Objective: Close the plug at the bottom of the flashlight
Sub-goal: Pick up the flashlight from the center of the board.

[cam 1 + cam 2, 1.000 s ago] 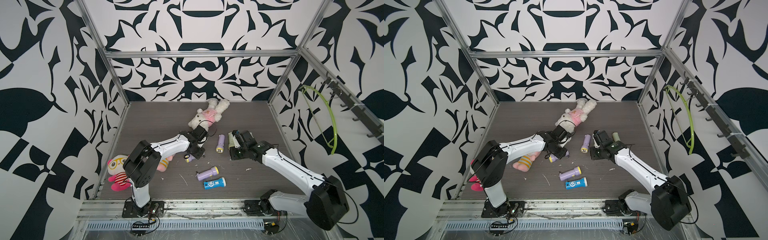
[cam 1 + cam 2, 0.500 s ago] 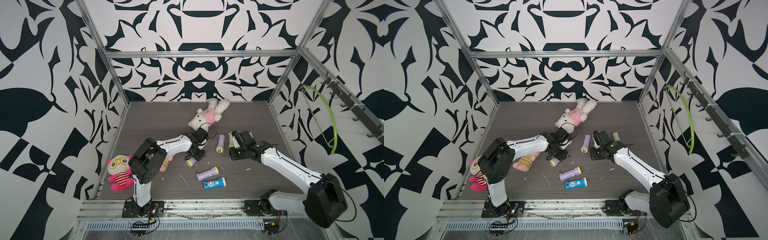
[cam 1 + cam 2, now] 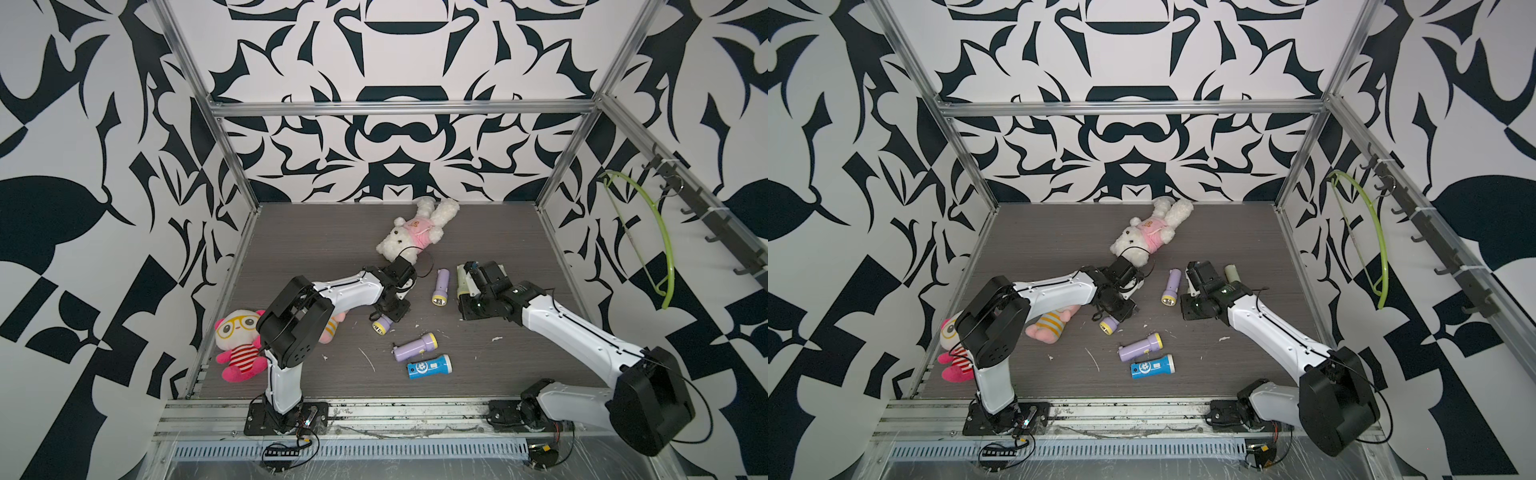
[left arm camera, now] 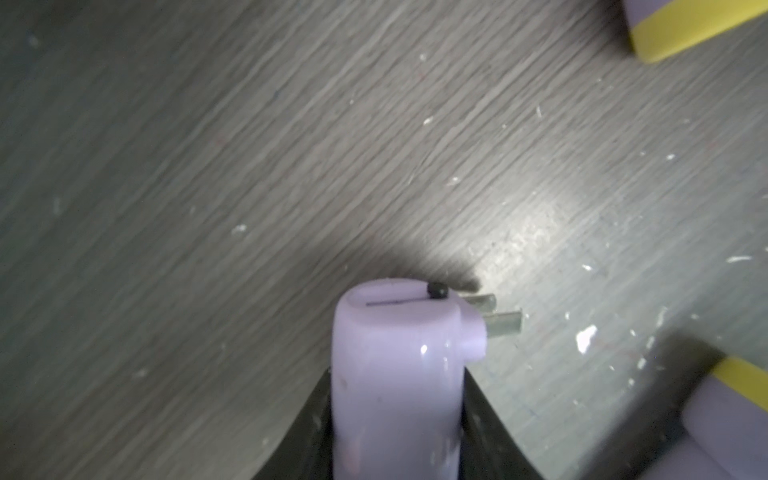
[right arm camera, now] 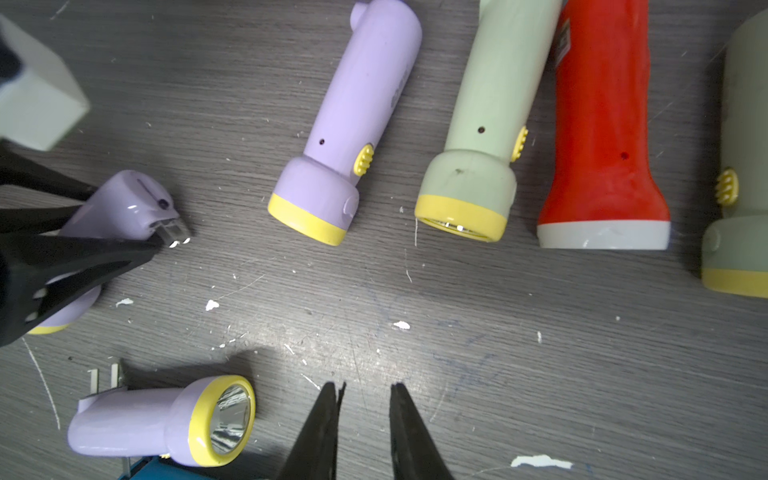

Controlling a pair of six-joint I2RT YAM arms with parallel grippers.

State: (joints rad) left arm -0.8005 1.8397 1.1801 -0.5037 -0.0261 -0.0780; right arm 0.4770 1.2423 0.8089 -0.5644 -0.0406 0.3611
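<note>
Purple flashlight [image 4: 395,374] sits pinched in your left end effector [image 3: 388,312], near the middle of the worktop [image 3: 332,249]; its plug [image 4: 500,318] sticks out. Your right end effector [image 5: 363,399] is narrow and empty. Push crooked and the flashlight may slip loose.

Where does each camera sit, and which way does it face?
Top views: high above the bases, looking down at the table; both arms whole.
Left wrist: on left arm, facing the table; left gripper shut on purple flashlight, plug out.
Right wrist: on right arm, facing down at flashlights; open right gripper.
Shared: both wrist views show the purple flashlight.
</note>
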